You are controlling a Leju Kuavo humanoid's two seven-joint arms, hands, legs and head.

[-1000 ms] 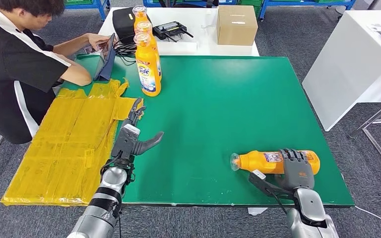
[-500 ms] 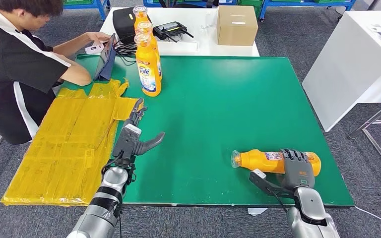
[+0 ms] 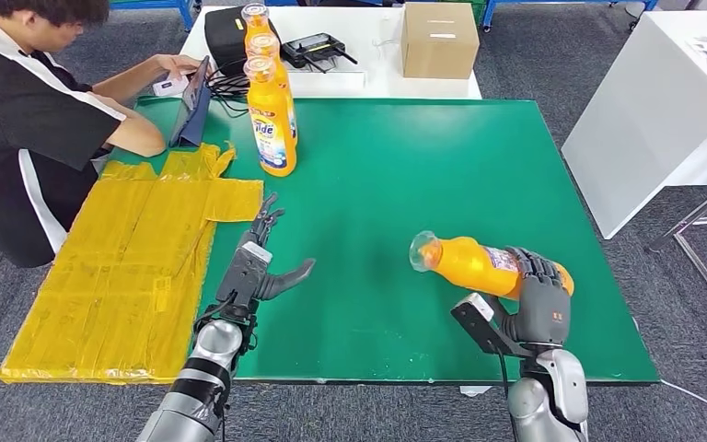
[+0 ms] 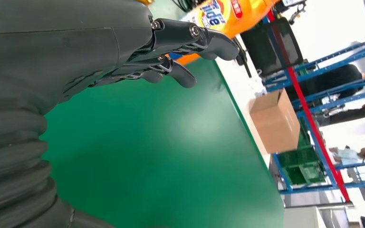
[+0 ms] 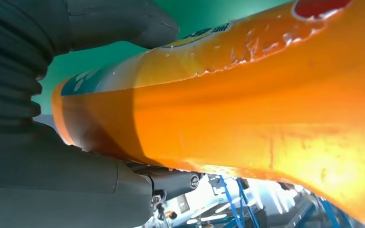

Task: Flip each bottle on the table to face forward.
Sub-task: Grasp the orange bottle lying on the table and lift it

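Note:
My right hand (image 3: 536, 296) grips an orange bottle (image 3: 479, 265) around its lower half, near the green table's front right. The bottle is lifted and tilted, its clear cap end pointing left and up. Up close in the right wrist view, the bottle (image 5: 266, 95) lies across my right hand (image 5: 71, 109), with the thumb over its label. Three more orange bottles (image 3: 272, 120) stand upright in a row at the table's far left. My left hand (image 3: 256, 269) hovers open above the mat's front left, fingers spread, holding nothing. The left wrist view shows my left hand (image 4: 100, 61) with an upright bottle (image 4: 228, 12) beyond it.
A yellow sheet (image 3: 129, 258) covers the table's left part. A person in black sits at the far left corner, working on a tablet (image 3: 193, 101). Behind stands a white table with a cardboard box (image 3: 438, 41) and black devices. Another white table (image 3: 663, 101) stands to the right.
My right hand has raised the lying bottle off the table and tilted its cap end upward. The left hand has shifted slightly to the right. The camera view has moved a little.

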